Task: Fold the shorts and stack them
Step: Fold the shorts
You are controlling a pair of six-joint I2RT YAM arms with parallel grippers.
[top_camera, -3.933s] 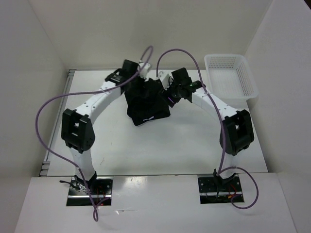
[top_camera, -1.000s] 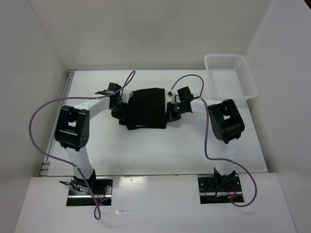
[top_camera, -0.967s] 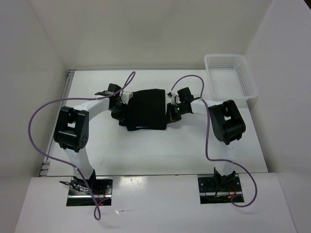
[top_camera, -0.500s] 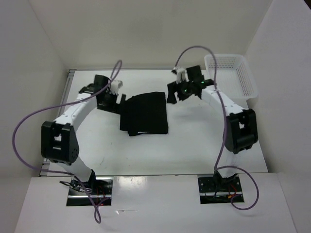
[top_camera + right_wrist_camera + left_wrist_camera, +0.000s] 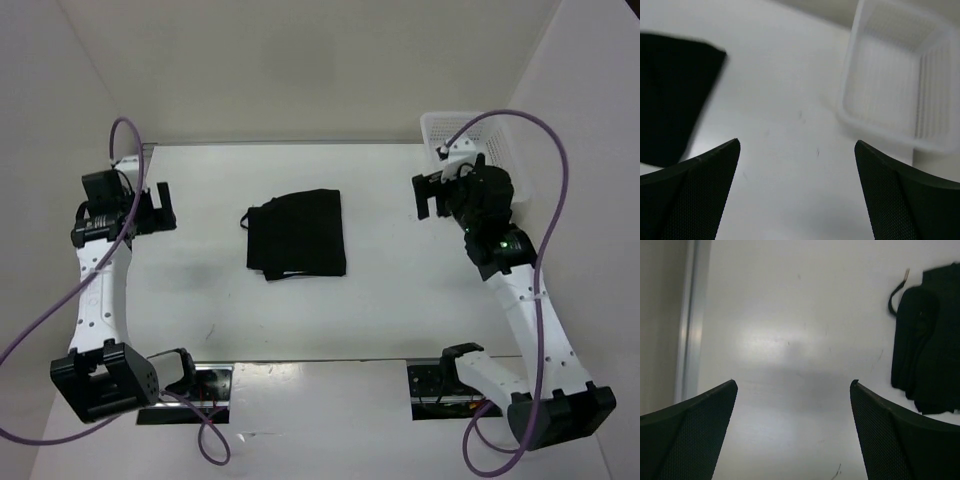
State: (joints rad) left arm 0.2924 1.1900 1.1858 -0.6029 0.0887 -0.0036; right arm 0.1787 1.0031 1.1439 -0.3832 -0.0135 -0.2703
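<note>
The black shorts (image 5: 297, 234) lie folded in a flat rectangle in the middle of the table, with a drawstring end sticking out at the left. They also show at the right edge of the left wrist view (image 5: 930, 340) and the left edge of the right wrist view (image 5: 670, 95). My left gripper (image 5: 150, 210) is open and empty, well left of the shorts, over bare table (image 5: 792, 390). My right gripper (image 5: 428, 195) is open and empty, to the right of the shorts, next to the basket.
A white mesh basket (image 5: 478, 160) stands at the back right corner; it also shows in the right wrist view (image 5: 900, 85). White walls close in the table on the left, back and right. A metal strip (image 5: 690, 320) runs along the left table edge.
Both arms have let go of the shorts and drawn away, the left to the far left, the right toward the basket. The shorts lie flat and folded.
</note>
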